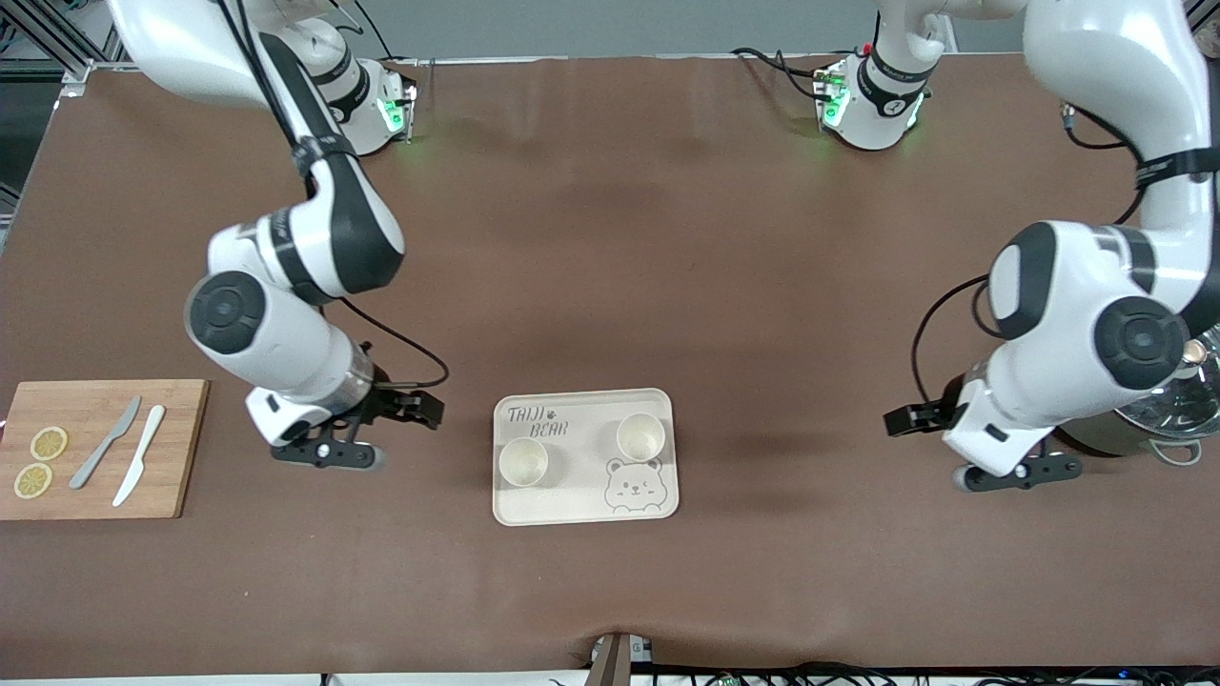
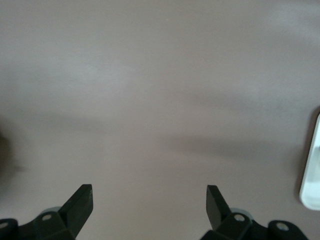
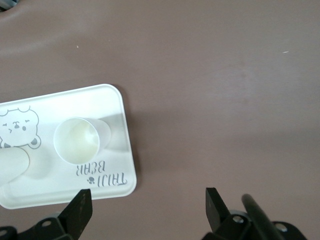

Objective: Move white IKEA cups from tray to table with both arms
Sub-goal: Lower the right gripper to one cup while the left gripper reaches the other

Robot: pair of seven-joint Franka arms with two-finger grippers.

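Note:
Two white IKEA cups stand upright on the cream bear tray in the middle of the table. One cup is toward the right arm's end, the other cup is toward the left arm's end. My right gripper is open and empty over bare table beside the tray. In the right wrist view my right gripper shows one whole cup on the tray. My left gripper is open and empty over bare table, well clear of the tray. In the left wrist view my left gripper sees only the tray's edge.
A wooden cutting board with two lemon slices and two knives lies at the right arm's end. A metal pot with a glass lid stands at the left arm's end, partly hidden by the left arm.

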